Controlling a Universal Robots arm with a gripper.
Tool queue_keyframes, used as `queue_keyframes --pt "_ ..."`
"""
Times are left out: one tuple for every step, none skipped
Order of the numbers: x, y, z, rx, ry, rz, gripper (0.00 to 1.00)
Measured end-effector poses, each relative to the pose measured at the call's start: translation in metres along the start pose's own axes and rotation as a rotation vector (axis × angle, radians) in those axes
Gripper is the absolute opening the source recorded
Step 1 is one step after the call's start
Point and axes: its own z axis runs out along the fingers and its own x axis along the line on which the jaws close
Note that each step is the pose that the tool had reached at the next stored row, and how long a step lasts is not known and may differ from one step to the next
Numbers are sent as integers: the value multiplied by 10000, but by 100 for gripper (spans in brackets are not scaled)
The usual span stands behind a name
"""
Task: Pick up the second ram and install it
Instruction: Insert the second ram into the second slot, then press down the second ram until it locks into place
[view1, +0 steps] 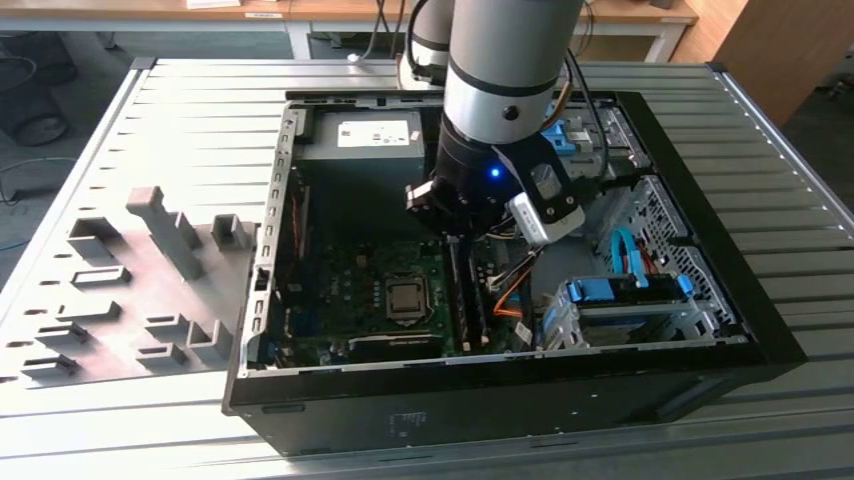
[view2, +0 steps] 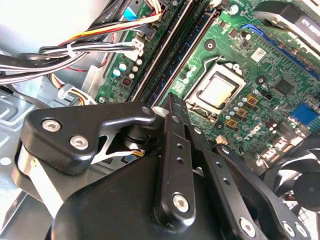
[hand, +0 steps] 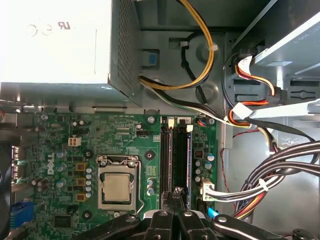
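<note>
The ram (hand: 186, 160) is a long, dark, narrow board standing on edge in a memory slot, just beside the processor socket (hand: 118, 186). It also shows in the second wrist view (view2: 176, 64) and in the exterior view (view1: 475, 300). A second dark slot (hand: 164, 160) runs alongside it. My gripper (hand: 176, 194) is low inside the computer case with its fingers drawn together, shut. The fingertips (view2: 172, 102) sit over the end of the two slots, at or just above the board's edge. Whether they touch it is hidden.
The open black case (view1: 747, 335) lies on a ribbed metal table. Cable bundles (hand: 260, 187) and a drive cage (view1: 627, 295) crowd one side of the slots. The power supply (hand: 55, 42) stands at their far end. Grey fixture blocks (view1: 160, 235) stand on the exterior view's left.
</note>
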Motion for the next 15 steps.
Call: queue_keyframes --pt "0 0 0 0 0 0 10" --pt "0 0 -1 0 1 0 10" --pt "0 0 -1 0 0 0 10" --pt "0 0 -2 0 1 0 10" --pt "0 0 -2 0 0 0 10" --pt "0 0 -2 0 0 0 10" --pt "0 0 -3 1 1 0 10" --pt "0 0 -3 0 0 0 10" --pt "0 0 -3 0 0 -1 10" --pt "0 0 -1 1 1 -1 10" --pt "0 0 8 0 0 -1 10" --pt "0 2 24 -7 1 0 10" --pt "1 11 41 -16 0 1 10" --pt "0 26 59 -15 1 1 10" --pt "0 45 76 -14 2 1 10"
